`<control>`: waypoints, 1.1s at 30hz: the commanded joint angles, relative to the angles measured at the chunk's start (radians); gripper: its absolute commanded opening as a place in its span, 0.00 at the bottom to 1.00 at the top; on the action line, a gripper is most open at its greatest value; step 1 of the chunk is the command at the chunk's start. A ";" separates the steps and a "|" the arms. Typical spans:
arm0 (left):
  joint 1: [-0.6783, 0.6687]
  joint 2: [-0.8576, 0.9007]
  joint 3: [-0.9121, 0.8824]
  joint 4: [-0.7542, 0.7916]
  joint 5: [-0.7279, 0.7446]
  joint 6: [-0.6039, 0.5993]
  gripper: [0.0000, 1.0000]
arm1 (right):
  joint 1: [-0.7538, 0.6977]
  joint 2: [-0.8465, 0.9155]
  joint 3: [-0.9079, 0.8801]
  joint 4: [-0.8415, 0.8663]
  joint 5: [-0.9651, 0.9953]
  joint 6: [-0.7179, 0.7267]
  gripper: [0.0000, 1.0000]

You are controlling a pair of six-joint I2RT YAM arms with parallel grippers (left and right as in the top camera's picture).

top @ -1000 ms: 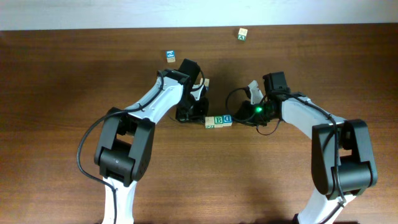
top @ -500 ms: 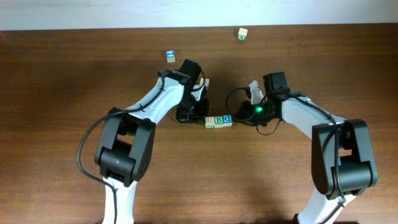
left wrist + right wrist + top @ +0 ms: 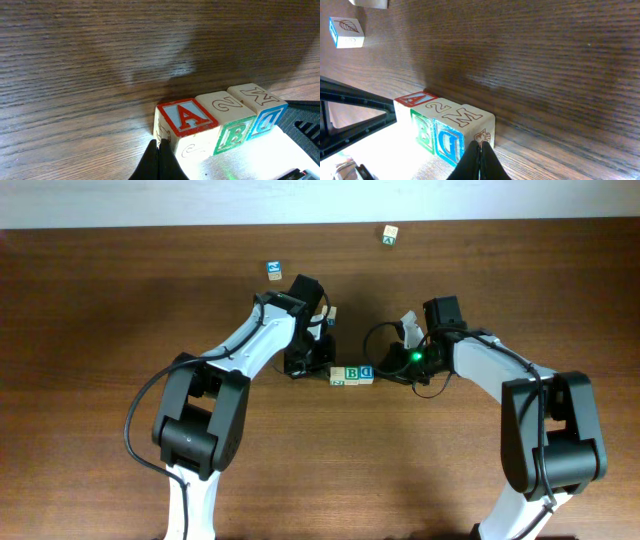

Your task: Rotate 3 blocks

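While both hands sit low on the bench [image 3: 100,330], you have little crowding them. A leaf cube [image 3: 346,32], blue-edged, lies well apart from the right hand [image 3: 480,148], at the upper left of its wrist view. A green-marked cube [image 3: 390,234] sits farther off, near the bench's far edge. Nothing stands between either hand and the row.

The three blocks lie touching in one straight row between your two hands.
- A block [image 3: 185,122]: red "A" in a red frame; the left hand [image 3: 161,148] has its tip against this block's end face.
- B block [image 3: 230,127]: green "B" on top, outlined "2" on its side; middle of the row.
- D block [image 3: 451,137]: blue "D" on top, outlined "M" on its side; the right hand's tip touches its end face.

Left hand: fingers together, holding nothing. Right hand: fingers together, holding nothing.
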 commanded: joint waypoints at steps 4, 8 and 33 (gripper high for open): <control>-0.005 0.009 -0.003 0.018 0.038 -0.013 0.00 | 0.006 0.005 -0.006 0.019 -0.130 0.004 0.04; -0.006 0.009 -0.003 0.018 0.038 -0.013 0.00 | 0.006 -0.048 -0.006 0.016 -0.155 0.004 0.05; -0.005 0.009 -0.003 0.018 0.038 -0.013 0.00 | 0.181 -0.068 0.074 -0.019 -0.089 0.050 0.04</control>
